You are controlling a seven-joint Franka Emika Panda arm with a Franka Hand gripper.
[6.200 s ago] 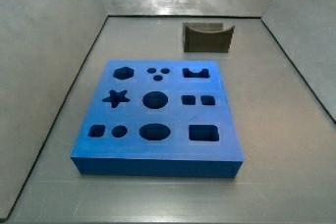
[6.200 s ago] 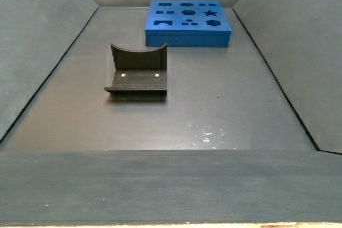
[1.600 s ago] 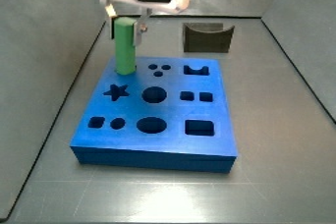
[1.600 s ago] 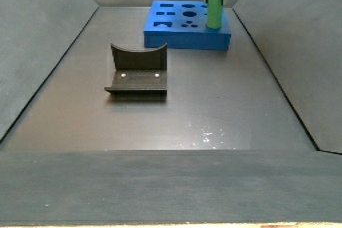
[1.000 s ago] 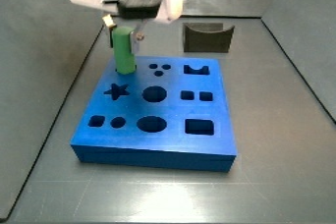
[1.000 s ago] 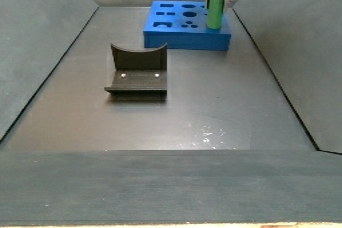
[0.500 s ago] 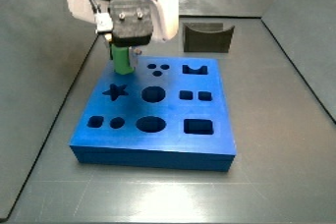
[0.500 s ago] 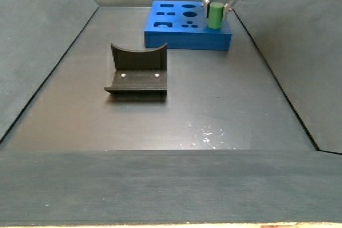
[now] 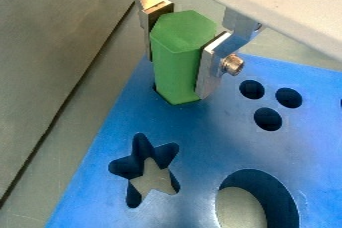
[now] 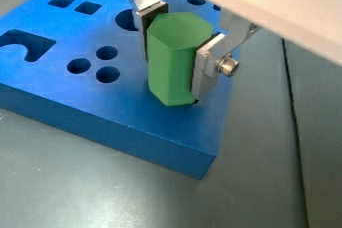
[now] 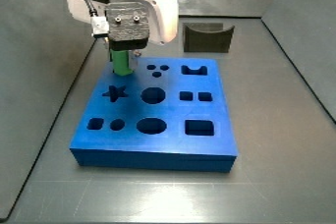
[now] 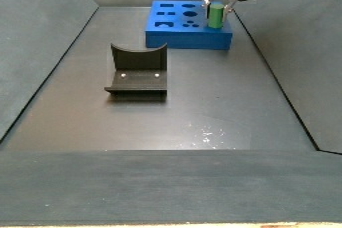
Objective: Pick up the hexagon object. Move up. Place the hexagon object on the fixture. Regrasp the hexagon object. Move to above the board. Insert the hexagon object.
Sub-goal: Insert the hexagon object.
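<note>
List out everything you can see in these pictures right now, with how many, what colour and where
Green plastic hexagonal prism: one, bright green, upright at a corner of the board, its lower end at a cut-out there, held between the fingers.
Thick blue board with shaped cut-outs: one, blue, flat on the grey floor; star, round, square and other holes show.
Dark notched fixture block: one, dark olive-brown, on the floor apart from the board, nothing on it.
Grey tray floor: one, grey, with sloped walls around.
Hand: one, silver finger plates closed on the prism's sides, directly above the board's corner; white arm body above it in a side view.
</note>
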